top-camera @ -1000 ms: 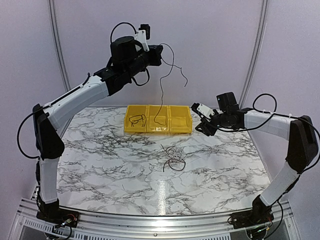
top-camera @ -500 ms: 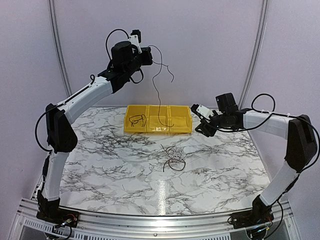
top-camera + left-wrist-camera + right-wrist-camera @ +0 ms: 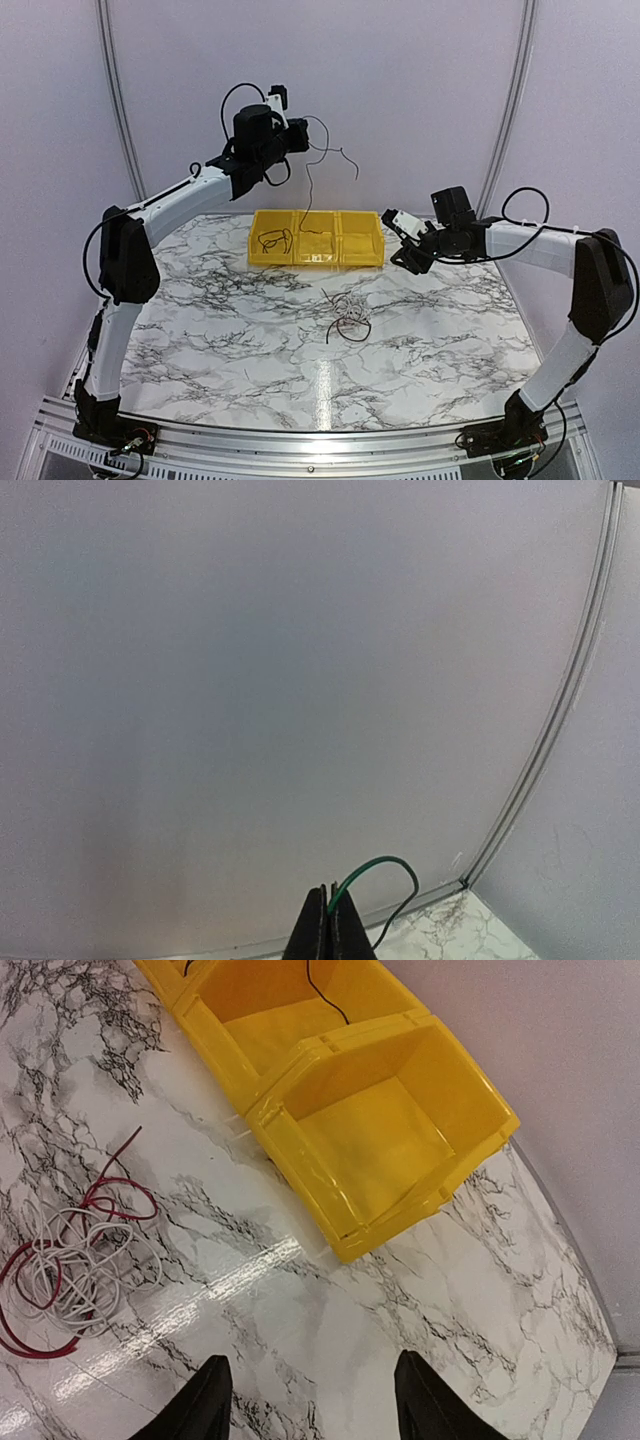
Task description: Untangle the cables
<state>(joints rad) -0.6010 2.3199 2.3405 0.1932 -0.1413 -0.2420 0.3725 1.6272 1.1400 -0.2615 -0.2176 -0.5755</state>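
- Partly done: the tangle (image 3: 70, 1270) of red and pale wires lies bunched on the marble table (image 3: 200, 330), near the front of the yellow bin (image 3: 315, 262).
- One thin dark wire (image 3: 309, 195) is out of it. It hangs from the raised left gripper (image 3: 328, 925), fingers pressed together on it, lower end dangling into the middle compartment.
- A black wire bundle (image 3: 272, 240) sits in the left compartment; the right compartment (image 3: 380, 1130) is bare.
- The right gripper (image 3: 315, 1410) hovers by the bin's right end, fingers spread, holding nothing.
- Left to do, likely: drop the hanging wire, then split red from pale.

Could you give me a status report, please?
Left gripper shut on one thin wire, tail dangling into middle yellow bin. Right gripper open, empty. Red-and-white tangle on table, nothing blocking it.
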